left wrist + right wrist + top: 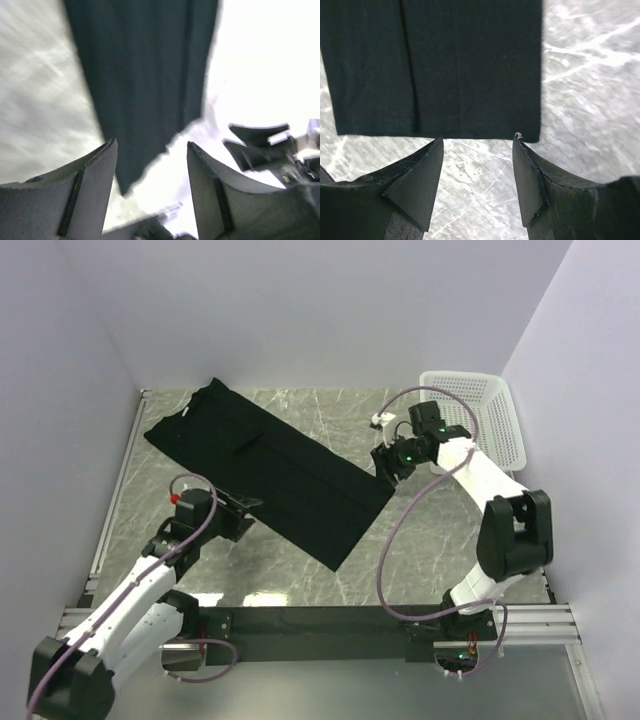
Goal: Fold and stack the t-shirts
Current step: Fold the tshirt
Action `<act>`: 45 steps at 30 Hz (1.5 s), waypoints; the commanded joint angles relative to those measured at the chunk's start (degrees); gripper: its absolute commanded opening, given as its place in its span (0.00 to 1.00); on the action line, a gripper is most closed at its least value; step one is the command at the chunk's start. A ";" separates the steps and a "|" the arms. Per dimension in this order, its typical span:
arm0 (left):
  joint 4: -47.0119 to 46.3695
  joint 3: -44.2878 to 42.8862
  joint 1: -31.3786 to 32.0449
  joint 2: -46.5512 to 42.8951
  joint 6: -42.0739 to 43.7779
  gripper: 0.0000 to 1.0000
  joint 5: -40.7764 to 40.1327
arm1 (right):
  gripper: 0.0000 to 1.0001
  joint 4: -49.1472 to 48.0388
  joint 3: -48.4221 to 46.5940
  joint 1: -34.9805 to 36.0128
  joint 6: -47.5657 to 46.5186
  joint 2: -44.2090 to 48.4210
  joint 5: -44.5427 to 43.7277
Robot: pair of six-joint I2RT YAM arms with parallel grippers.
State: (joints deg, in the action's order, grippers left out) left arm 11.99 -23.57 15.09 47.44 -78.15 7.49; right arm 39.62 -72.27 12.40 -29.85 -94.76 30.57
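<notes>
A black t-shirt (265, 468) lies folded lengthwise on the table (430, 540); the left claw (150, 145) and right claw (477, 140), both spread open and empty, sit at its edges.

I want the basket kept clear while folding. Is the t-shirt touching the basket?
Apart. The top view shows bare table between the t-shirt and the basket, which sits in the far right corner.

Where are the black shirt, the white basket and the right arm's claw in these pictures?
black t-shirt (265, 475), top view, middle of the folded cloth.
white basket (498, 420), top view, bare mesh inside.
right gripper (478, 139), right wrist view, midway between its open fingertips.
</notes>
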 commanded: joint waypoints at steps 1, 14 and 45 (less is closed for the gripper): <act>1.10 0.89 8.00 -3.14 -16.22 0.62 -9.57 | 0.64 -5.95 1.86 -1.68 4.70 5.11 0.99; 5.06 -10.88 35.96 22.07 -33.91 0.59 -15.92 | 0.64 -7.54 8.90 -6.07 6.20 13.28 1.60; -0.32 -13.08 42.74 39.41 -39.19 0.01 -12.23 | 0.65 -5.95 15.84 -10.82 3.83 21.02 4.68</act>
State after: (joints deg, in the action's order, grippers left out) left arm 7.51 -37.23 57.43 88.07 -113.89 -2.90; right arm 33.76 -57.12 1.98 -24.95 -76.34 33.93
